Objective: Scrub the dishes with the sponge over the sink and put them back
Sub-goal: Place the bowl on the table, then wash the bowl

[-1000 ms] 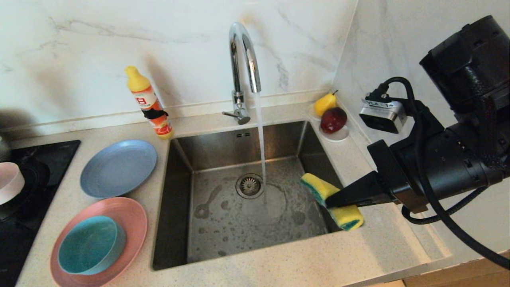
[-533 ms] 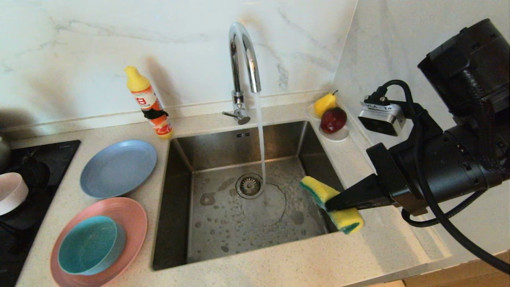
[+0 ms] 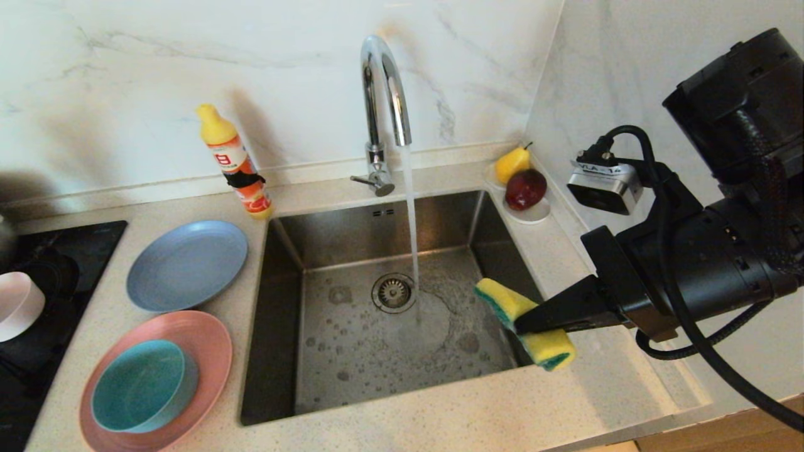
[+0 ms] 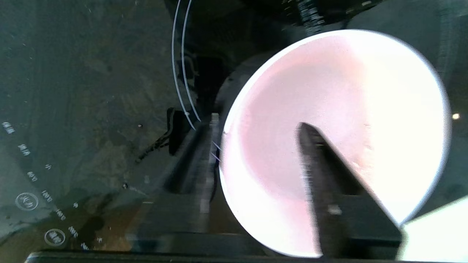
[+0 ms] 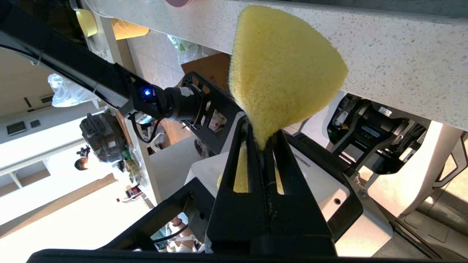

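My right gripper point(image 3: 518, 323) is shut on the yellow and green sponge point(image 3: 502, 301), holding it over the right rim of the steel sink point(image 3: 352, 370). In the right wrist view the sponge point(image 5: 285, 65) bulges out past the closed gripper point(image 5: 261, 140). The pale pink bowl point(image 3: 16, 304) sits on the black cooktop point(image 3: 69, 251) at the far left. My left gripper point(image 4: 258, 122) is open astride the rim of that bowl point(image 4: 278, 91), one finger inside and one outside. The grey-blue plate point(image 3: 186, 263) lies left of the sink. The teal bowl point(image 3: 141, 386) sits in the pink plate point(image 3: 210, 339).
Water runs from the chrome tap point(image 3: 380, 81) onto the basin floor near the drain point(image 3: 394, 292). An orange detergent bottle point(image 3: 235, 160) stands at the sink's back left corner. A white saucer point(image 3: 534, 215) with a pear and a red apple sits at the back right.
The pale pink bowl at the far left has sunk a little toward the cooktop. The right gripper and the sponge have barely shifted.
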Controlling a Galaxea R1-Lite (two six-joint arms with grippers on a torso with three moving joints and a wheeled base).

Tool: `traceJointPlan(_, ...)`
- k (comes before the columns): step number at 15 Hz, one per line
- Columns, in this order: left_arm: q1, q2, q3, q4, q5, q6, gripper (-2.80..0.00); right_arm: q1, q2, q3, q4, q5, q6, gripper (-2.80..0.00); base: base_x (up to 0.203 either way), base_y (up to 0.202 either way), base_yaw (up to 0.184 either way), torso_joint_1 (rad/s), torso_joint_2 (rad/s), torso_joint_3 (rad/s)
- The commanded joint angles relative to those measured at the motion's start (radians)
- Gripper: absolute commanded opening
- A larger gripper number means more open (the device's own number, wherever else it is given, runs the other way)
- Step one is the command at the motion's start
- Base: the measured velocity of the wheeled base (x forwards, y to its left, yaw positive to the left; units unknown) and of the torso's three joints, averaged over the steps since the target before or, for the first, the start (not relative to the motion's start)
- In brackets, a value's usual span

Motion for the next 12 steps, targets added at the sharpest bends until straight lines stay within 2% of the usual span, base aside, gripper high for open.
traceJointPlan(1, 0.000, -0.039, -0.001, 0.003, -0.002, -0.005, 0.00, 0.000, -0.004, 0.000, 0.005, 0.003, 0.003, -2.80, 0.000, 0.000, 0.000, 0.000, 0.00, 0.000)
traceJointPlan(3, 0.001, -0.099, 0.000, 0.031, -0.013, -0.003, 0.00, 0.002, -0.008, -0.002, 0.005, 0.003, 0.003, -2.80, 0.000, 0.000, 0.000, 0.000, 0.00, 0.000)
traceJointPlan(5, 0.000, -0.203, -0.003, 0.068, -0.088, -0.003, 0.00, 0.000, -0.010, -0.002, 0.005, 0.003, 0.003, -2.80, 0.000, 0.000, 0.000, 0.000, 0.00, 0.000)
traceJointPlan(6, 0.000, -0.256, -0.006, 0.089, -0.125, 0.001, -2.80, 0.000, -0.011, 0.000, 0.009, 0.001, 0.005, -2.80, 0.000, 0.000, 0.000, 0.000, 0.00, 0.000)
traceJointPlan(9, -0.008, -0.395, -0.028, 0.179, -0.217, 0.042, -2.80, -0.004, -0.019, 0.005, 0.008, 0.001, 0.005, -2.80, 0.000, 0.000, 0.000, 0.000, 0.00, 0.000)
traceJointPlan(11, -0.032, -0.484, -0.012, 0.227, -0.280, 0.139, -2.80, -0.004, -0.015, 0.005, 0.006, 0.001, 0.005, -2.80, 0.000, 0.000, 0.000, 0.000, 0.00, 0.000)
traceJointPlan(12, -0.072, -0.524, 0.008, 0.253, -0.293, 0.205, -2.80, -0.004, -0.011, 0.005, 0.006, 0.000, 0.005, -2.80, 0.000, 0.000, 0.000, 0.000, 0.00, 0.000)
